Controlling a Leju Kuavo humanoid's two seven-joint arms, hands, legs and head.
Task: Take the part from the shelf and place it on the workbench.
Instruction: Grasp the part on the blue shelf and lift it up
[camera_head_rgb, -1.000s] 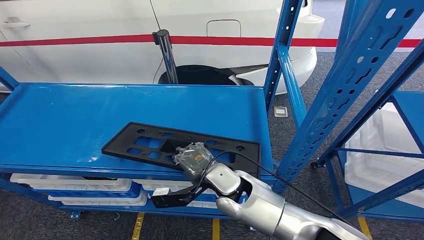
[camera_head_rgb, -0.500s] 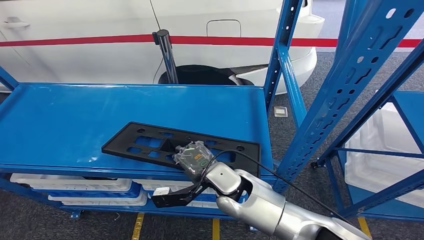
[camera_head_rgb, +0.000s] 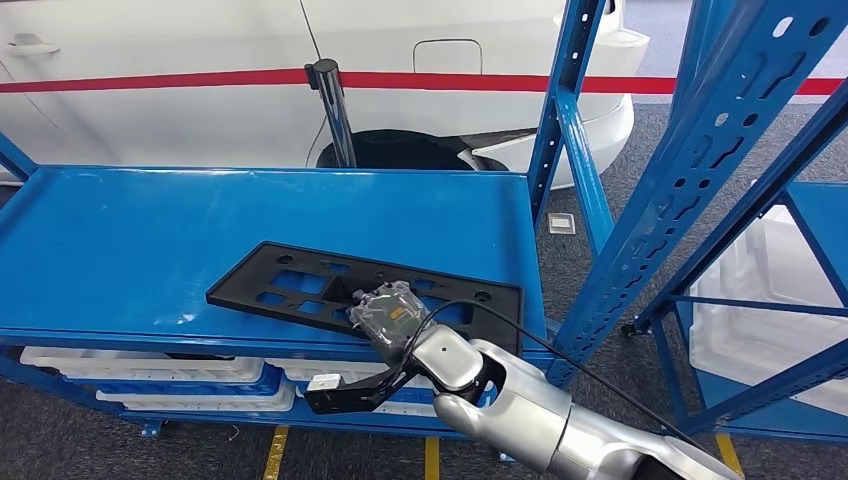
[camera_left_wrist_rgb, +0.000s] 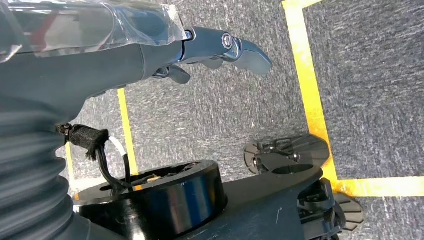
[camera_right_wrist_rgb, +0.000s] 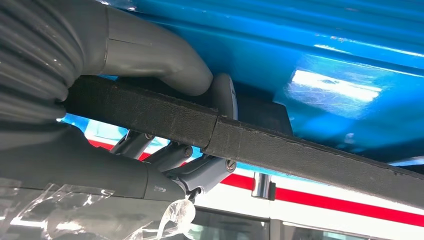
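Note:
The part (camera_head_rgb: 300, 285) is a flat black plate with cut-outs, lying on the blue shelf (camera_head_rgb: 150, 240) near its front edge. My right hand (camera_head_rgb: 385, 312), wrapped in clear plastic, grips the plate's front edge right of its middle. In the right wrist view the thumb (camera_right_wrist_rgb: 165, 60) lies on one face of the black part (camera_right_wrist_rgb: 280, 145) and the fingers (camera_right_wrist_rgb: 200, 172) on the other. My left hand (camera_left_wrist_rgb: 150, 55) hangs over the grey floor with its fingers stretched out, holding nothing.
A blue upright post (camera_head_rgb: 560, 130) stands at the shelf's right end, with slanted blue frame members (camera_head_rgb: 720, 170) further right. White trays (camera_head_rgb: 140, 365) lie on the level below. A white car (camera_head_rgb: 200, 90) stands behind the shelf. Yellow lines (camera_left_wrist_rgb: 310, 100) mark the floor.
The black part has slid a little to the right on the shelf, with my right hand still on its front edge.

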